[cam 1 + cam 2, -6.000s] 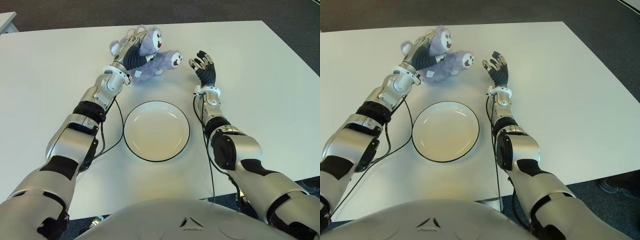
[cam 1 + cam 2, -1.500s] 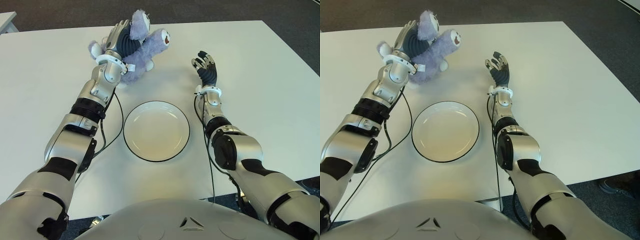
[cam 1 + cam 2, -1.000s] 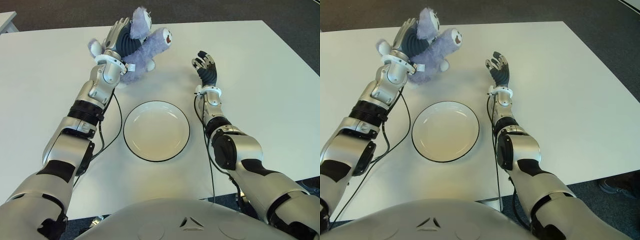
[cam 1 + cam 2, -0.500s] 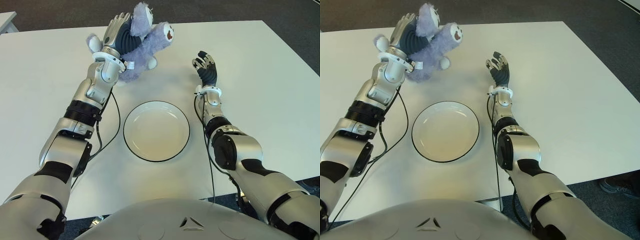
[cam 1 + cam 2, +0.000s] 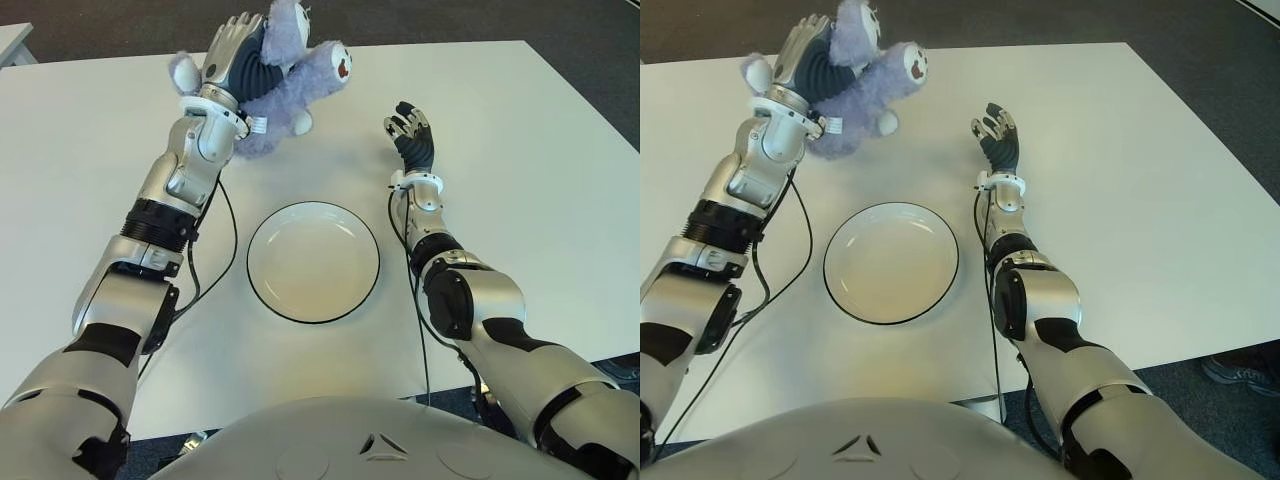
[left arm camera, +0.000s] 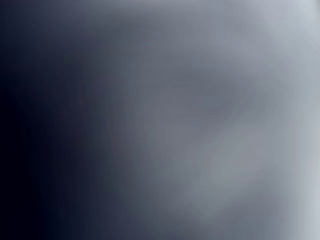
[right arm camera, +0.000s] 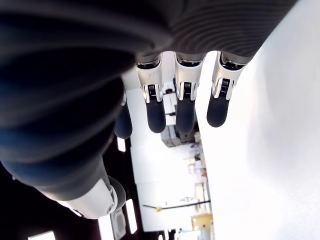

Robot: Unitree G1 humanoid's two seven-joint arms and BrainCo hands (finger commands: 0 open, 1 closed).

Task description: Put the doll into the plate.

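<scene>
The doll (image 5: 290,88), a fuzzy purple plush with a pale face, hangs above the far left part of the white table (image 5: 520,180), held by my left hand (image 5: 235,55), whose fingers are curled around its body. The left wrist view is filled by a grey blur. A white plate (image 5: 313,261) with a dark rim sits empty on the table in front of me, nearer than the doll. My right hand (image 5: 410,128) shows to the right of the plate with its fingers (image 7: 184,105) spread and holding nothing.
Black cables (image 5: 225,250) trail from both forearms across the table beside the plate. A dark floor (image 5: 450,20) lies beyond the table's far edge. Another table's corner (image 5: 12,42) shows at the far left.
My left hand has lifted the doll off the table and carried it higher over the last seconds. The right hand and the plate have stayed put.
</scene>
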